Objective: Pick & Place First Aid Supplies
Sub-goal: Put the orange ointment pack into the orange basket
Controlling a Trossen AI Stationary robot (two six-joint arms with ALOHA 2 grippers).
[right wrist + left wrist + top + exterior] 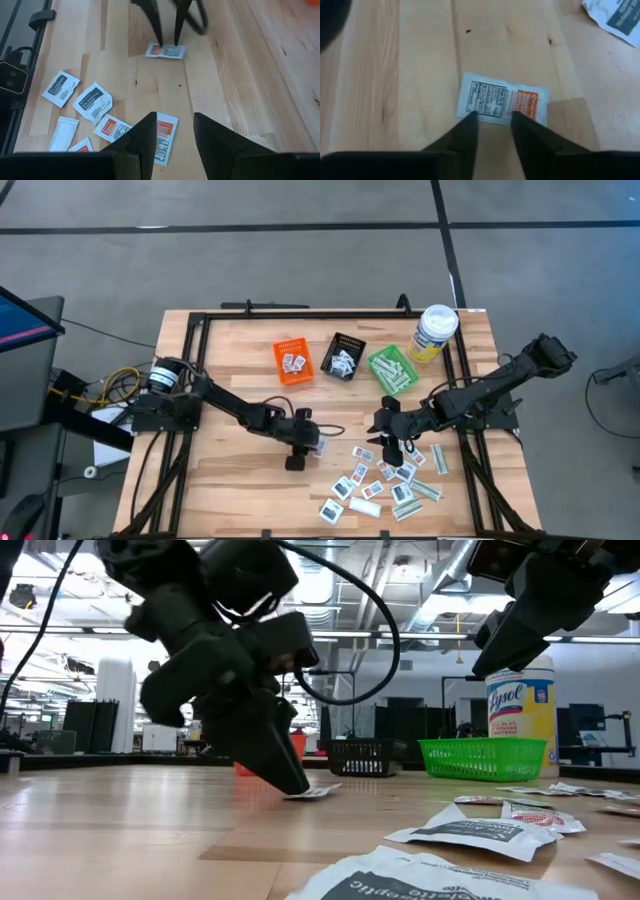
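Observation:
A white packet with orange print lies flat on the wooden table near its middle. My left gripper is open and low over it, its fingertips at one long edge of the packet. My right gripper hangs open above the table, with a white-and-orange packet lying below its fingers. Several more first aid packets lie scattered toward the near right of the table. My left gripper comes slanting down from the table's left, its fingertips spread apart at one long edge of the white-and-orange packet. The packet lies flat on the table. Whether the tips touch the packet I cannot tell.
An orange bin, a black bin and a green bin stand in a row at the far side, each with packets inside. A yellow canister with a white lid stands to their right. A black frame borders the table.

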